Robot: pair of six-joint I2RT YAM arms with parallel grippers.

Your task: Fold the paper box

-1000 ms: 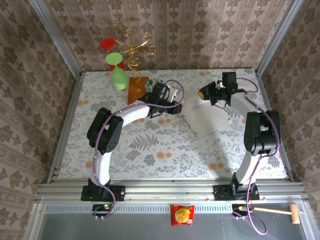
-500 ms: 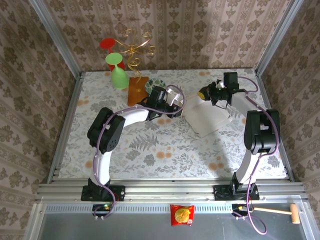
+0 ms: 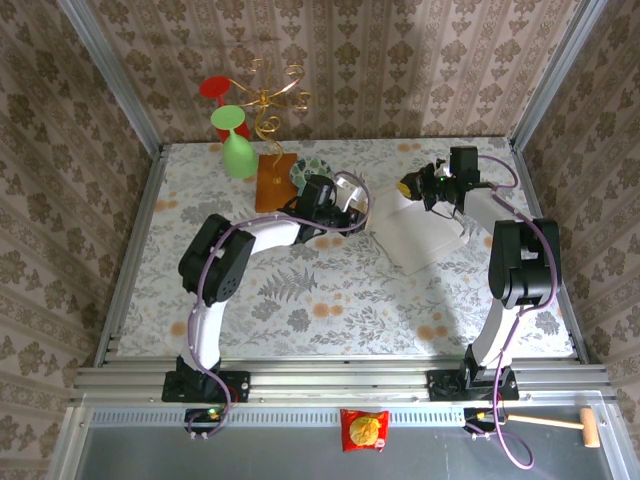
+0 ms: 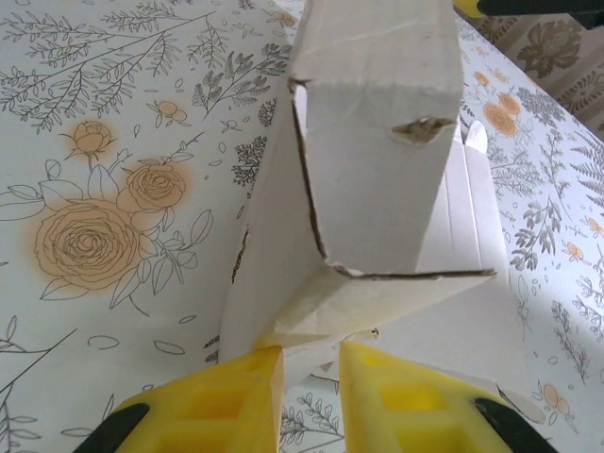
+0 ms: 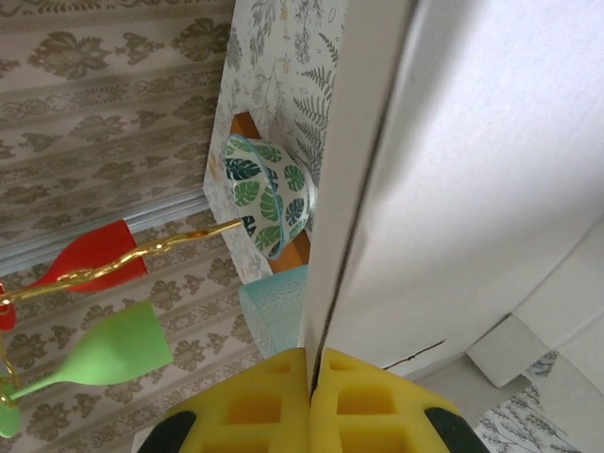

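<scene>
The paper box (image 3: 415, 238) is a pale grey-white cardboard piece lying at the back right of the table. My right gripper (image 3: 425, 187) is shut on its far edge, and in the right wrist view the yellow pads (image 5: 274, 406) pinch a thin upright wall of the paper box (image 5: 472, 170). My left gripper (image 3: 352, 200) is at the box's left side. In the left wrist view a flap of the paper box (image 4: 377, 189) stands folded up, and its lower corner reaches the tips of the left gripper (image 4: 311, 377), whose jaws stand a little apart.
A brown wooden board (image 3: 270, 182) and a leaf-patterned bowl (image 3: 305, 170) sit behind the left gripper, with a teal cup (image 5: 274, 316) beside them. A green glass (image 3: 235, 150) and a red glass (image 3: 214, 87) hang on a gold stand (image 3: 268, 97) at the back.
The left gripper has slid a little to the right against the box and its jaws have narrowed. The box has turned slightly. The right gripper keeps its hold.
</scene>
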